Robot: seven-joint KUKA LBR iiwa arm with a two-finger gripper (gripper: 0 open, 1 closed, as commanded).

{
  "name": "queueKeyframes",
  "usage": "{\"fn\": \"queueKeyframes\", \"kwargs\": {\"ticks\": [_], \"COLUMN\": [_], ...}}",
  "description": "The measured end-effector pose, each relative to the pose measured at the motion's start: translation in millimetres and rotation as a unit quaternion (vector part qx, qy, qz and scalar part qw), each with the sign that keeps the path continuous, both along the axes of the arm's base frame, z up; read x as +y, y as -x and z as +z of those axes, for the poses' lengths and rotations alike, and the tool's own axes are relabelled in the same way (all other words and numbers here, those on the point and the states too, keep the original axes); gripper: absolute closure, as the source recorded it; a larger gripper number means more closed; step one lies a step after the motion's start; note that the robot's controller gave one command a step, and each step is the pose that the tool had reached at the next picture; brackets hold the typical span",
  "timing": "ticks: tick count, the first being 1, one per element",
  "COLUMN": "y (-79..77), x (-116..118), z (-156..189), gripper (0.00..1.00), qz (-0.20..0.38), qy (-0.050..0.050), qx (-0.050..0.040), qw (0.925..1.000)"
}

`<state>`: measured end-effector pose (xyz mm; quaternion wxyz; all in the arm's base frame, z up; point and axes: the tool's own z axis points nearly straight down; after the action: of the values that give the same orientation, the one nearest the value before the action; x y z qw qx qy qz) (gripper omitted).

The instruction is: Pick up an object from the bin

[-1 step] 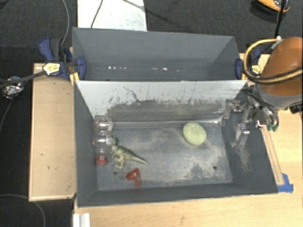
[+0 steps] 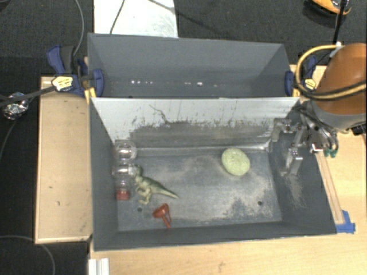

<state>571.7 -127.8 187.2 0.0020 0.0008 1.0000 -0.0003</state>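
At the far right, the orange-covered wrist (image 2: 344, 79) leans in over the right wall of the bin (image 2: 189, 67), with the gripper (image 2: 293, 153) hanging above the slope. We cannot tell whether it is parted or closed. We see a pale green oval lump (image 2: 235, 161) on the floor to its left, apart from it.

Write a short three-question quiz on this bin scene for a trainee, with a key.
1. What lies between the clear bottle and the small red piece?
2. Which thing lies nearest the gripper? A clear bottle; B pale green oval lump; C small red piece.
3. True or false: the gripper is over the left half of the bin.
Key: 1 the toy dinosaur; 2 B; 3 false, it is at the bin's right side.
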Motion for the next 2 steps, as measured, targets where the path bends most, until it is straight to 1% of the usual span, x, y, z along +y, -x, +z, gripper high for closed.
{"fn": "queueKeyframes", "kwargs": {"ticks": [1,2], "y": [-11.3,-14.1], "x": [25.5,51.2], "z": [-51.1,-74.8], "gripper": [0.0,0.0], "qz": [0.012,0.035], "qy": [0.001,-0.001], "qx": [-0.0022,0.0034], "qw": [0.9999,0.9994]}}
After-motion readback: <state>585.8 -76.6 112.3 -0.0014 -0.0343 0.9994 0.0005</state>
